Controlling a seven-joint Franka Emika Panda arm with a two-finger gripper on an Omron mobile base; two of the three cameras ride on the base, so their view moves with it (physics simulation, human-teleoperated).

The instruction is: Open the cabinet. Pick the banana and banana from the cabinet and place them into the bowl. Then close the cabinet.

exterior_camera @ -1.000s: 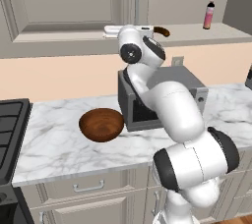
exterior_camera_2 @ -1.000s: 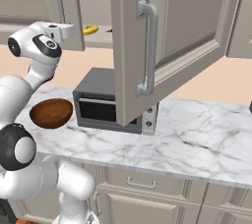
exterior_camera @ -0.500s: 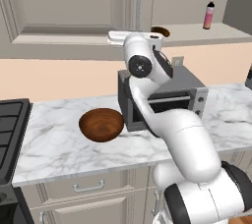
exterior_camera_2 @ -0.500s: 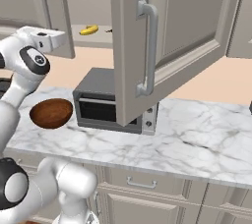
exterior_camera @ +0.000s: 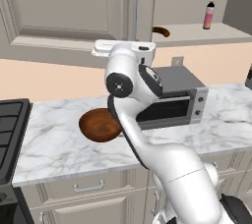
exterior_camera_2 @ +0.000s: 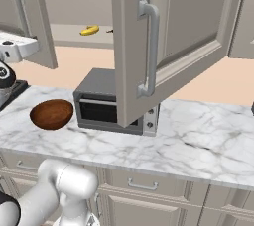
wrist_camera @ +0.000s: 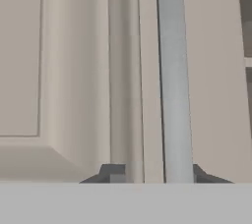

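Note:
In the hand view my gripper [wrist_camera: 156,175] is open around the vertical silver bar handle [wrist_camera: 173,70] of the cabinet's left door [exterior_camera: 64,7]. That door stands partly swung out, and my hand [exterior_camera: 125,48] sits at its lower edge. The right door [exterior_camera_2: 168,31] hangs wide open. On the shelf inside lie a yellow banana [exterior_camera_2: 89,30] and a dark brown banana [exterior_camera: 160,31]. The glossy reddish-brown bowl [exterior_camera: 100,125] rests on the marble counter, left of the oven and below my arm.
A grey box oven [exterior_camera_2: 106,103] stands on the counter under the open right door. A pink bottle with a black cap [exterior_camera: 209,15] is on the shelf to the right. A black stove [exterior_camera: 10,134] borders the counter's left end.
The jaws are still open around the left door's handle. My hand drew back, and the left door has swung out from the cabinet.

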